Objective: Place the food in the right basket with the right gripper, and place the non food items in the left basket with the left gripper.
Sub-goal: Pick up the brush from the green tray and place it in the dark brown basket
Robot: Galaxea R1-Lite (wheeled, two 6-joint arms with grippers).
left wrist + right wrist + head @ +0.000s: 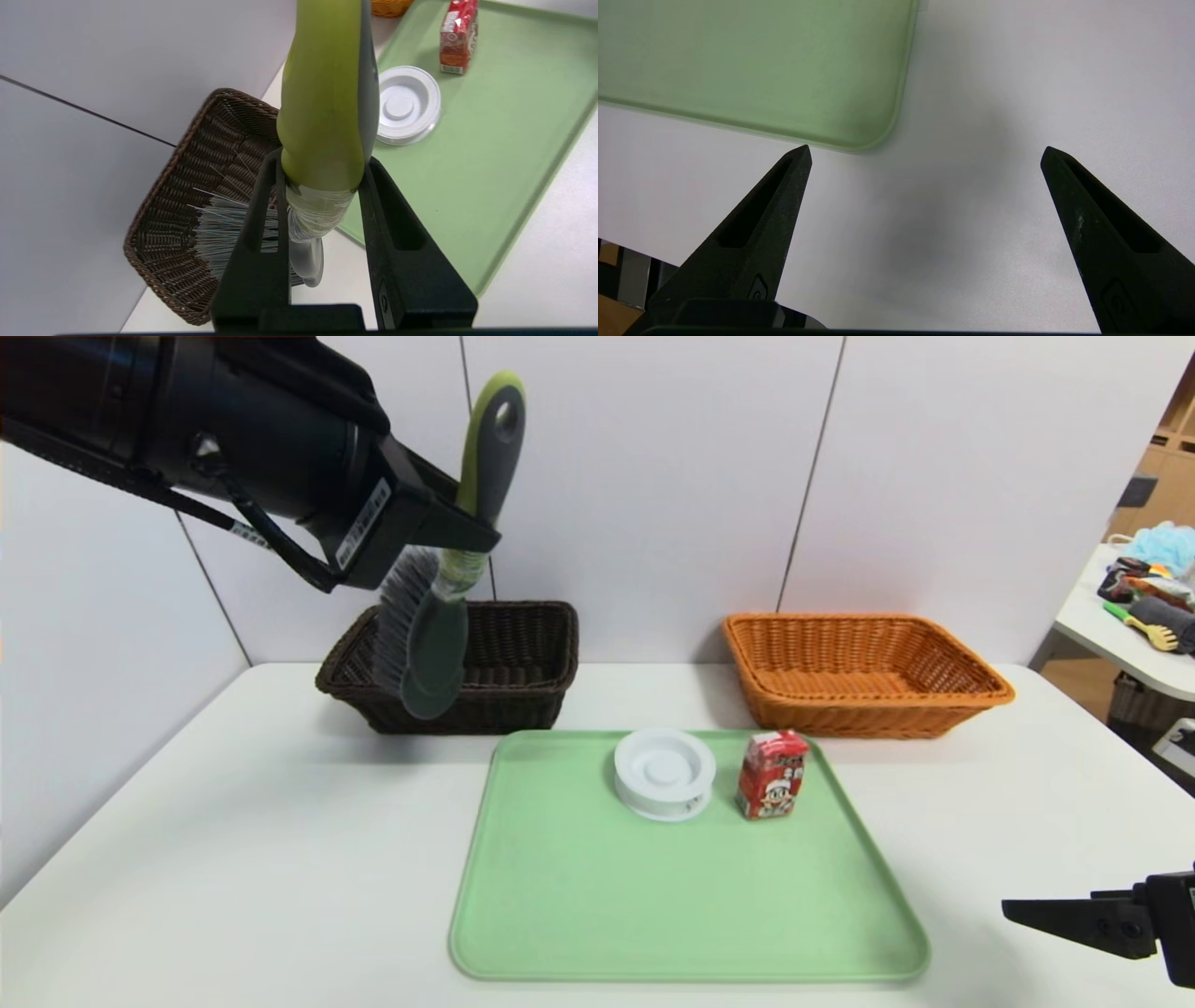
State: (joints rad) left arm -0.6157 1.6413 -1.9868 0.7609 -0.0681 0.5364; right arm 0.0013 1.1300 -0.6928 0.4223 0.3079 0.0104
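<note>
Closest to the head camera, high on the left, the left gripper [457, 537] has its two fingers clamped on the neck of the brush [439, 607], where clear tape wraps the handle. That brush hangs in the air with its green and grey handle pointing up and its bristles and head pointing down, in front of and partly above the dark brown basket [523, 653]. In the left wrist view the same clamp shows plainly: both fingers [261, 224] press the sides of the handle [322, 107], with the bristles spreading over the open dark basket [187, 186] below.

Next comes the white table [233, 821] and, on it, the green tray [653, 896]. On the far part of the tray lies the white disc [664, 773], flat, and just beside it to the right stands the red drink carton [771, 775], upright, the two apart. Behind the tray's far right corner sits the orange basket [864, 672], with nothing visible inside it.

At the low right edge, the right gripper [1074, 915] hovers over bare table, well away from the carton. Its wrist view shows the two fingers [756, 233] spread wide apart, holding nothing, with the near right corner of the tray [859, 135] just beyond them.
</note>
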